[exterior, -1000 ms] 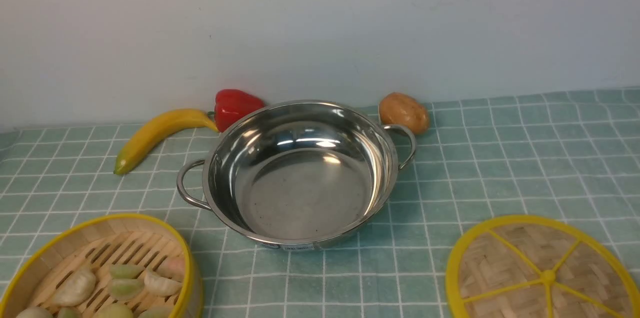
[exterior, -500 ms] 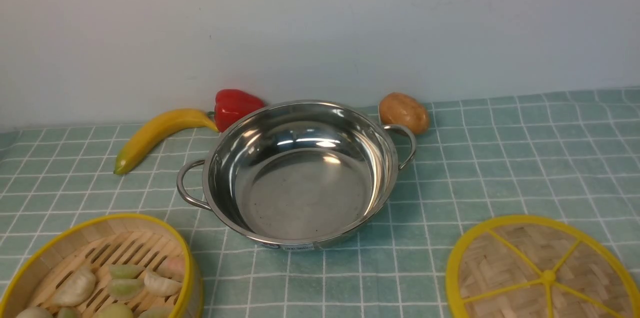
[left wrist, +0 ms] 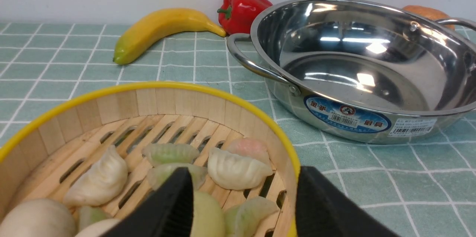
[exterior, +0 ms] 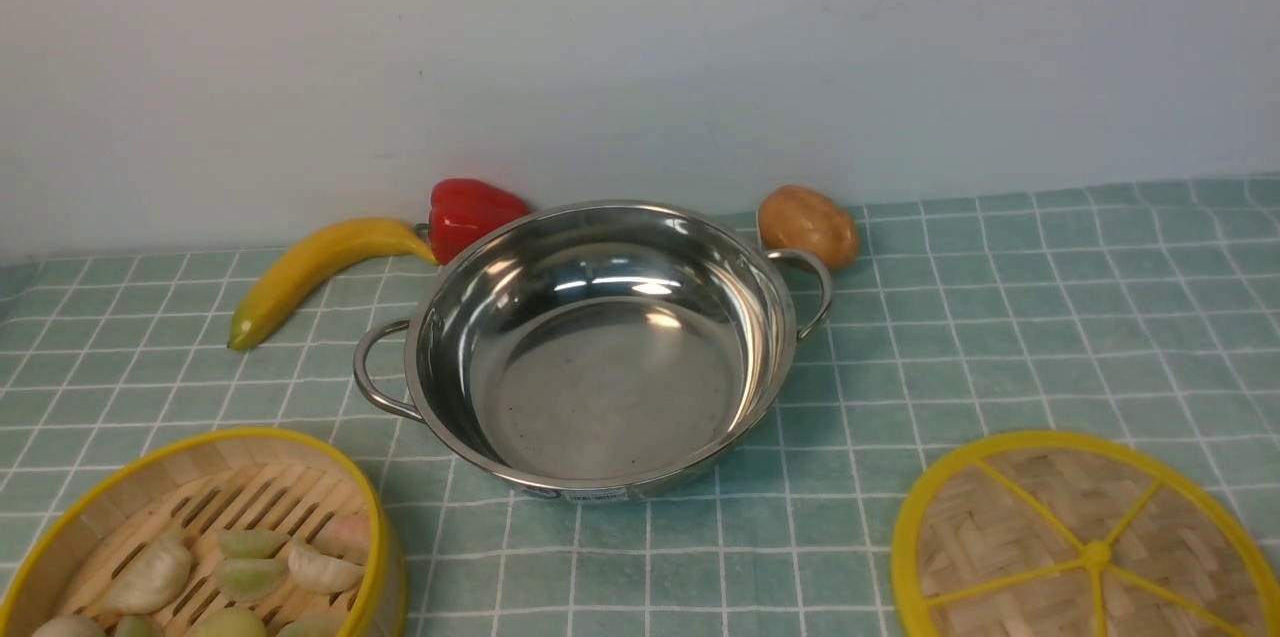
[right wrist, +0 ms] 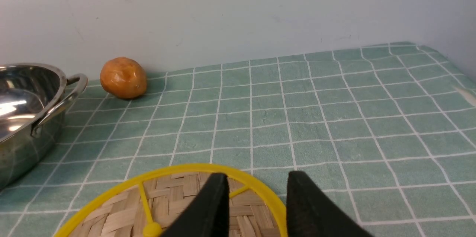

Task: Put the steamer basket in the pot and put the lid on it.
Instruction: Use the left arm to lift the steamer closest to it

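Note:
The steamer basket (exterior: 230, 435) with pale dumplings sits at the front left of the checked cloth. The empty steel pot (exterior: 600, 387) stands in the middle, and the woven lid (exterior: 1030, 517) lies flat at the front right. Neither gripper shows in the front view. In the left wrist view my left gripper (left wrist: 245, 199) is open. Both fingers are in the air, short of the basket (left wrist: 148, 85). In the right wrist view my right gripper (right wrist: 257, 192) is open, with its fingers in the air, well above the height of the lid (right wrist: 171, 196).
A banana (exterior: 310, 272) and a red pepper (exterior: 470, 212) lie behind the pot on the left. A brown potato (exterior: 808, 225) lies behind its right handle. A pale wall runs close behind them. The green checked cloth extends to the right.

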